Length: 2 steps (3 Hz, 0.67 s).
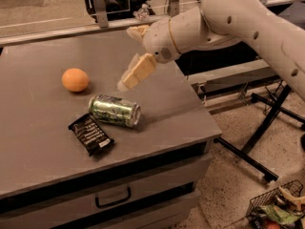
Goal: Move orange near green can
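Two pale fingers (138, 71) of the gripper (126, 57) stand spread wide, holding and touching nothing, above the grey table (43, 142). Toward the camera from the lower fingertip, the green can (114, 110) lies on its side. The orange (75, 79) sits to the gripper's side, apart from the can.

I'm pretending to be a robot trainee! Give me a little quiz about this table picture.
1. True or false: the gripper is holding the orange.
2. What lies nearest the green can? A the orange, B the black wrapper, C a cup.
3. Fill in: the green can lies on its ____.
Key: 1 false, the open gripper hovers above the table, right of the orange in the picture; 2 B; 3 side.
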{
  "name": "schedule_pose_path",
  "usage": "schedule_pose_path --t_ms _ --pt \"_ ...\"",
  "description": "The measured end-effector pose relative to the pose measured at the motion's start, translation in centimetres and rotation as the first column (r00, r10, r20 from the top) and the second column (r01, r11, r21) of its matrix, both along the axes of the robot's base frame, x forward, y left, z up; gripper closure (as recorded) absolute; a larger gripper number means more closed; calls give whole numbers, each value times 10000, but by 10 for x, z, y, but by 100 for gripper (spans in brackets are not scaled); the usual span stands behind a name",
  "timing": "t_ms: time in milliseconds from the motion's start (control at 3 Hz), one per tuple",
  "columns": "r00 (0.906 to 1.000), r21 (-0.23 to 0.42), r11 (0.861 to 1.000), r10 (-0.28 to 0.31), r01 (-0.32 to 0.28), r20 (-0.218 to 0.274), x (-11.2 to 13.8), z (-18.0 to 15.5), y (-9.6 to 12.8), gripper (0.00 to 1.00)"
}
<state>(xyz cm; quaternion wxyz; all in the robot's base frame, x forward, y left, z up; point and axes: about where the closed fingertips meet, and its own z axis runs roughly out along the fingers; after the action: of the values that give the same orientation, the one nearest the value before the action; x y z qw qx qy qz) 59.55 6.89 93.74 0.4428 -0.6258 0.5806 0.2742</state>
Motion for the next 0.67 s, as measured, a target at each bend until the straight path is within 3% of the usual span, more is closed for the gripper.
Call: schedule_pose_path --t_ms 667 --pt "9970 422 9970 663 -646 -410 48 -44 66 0"
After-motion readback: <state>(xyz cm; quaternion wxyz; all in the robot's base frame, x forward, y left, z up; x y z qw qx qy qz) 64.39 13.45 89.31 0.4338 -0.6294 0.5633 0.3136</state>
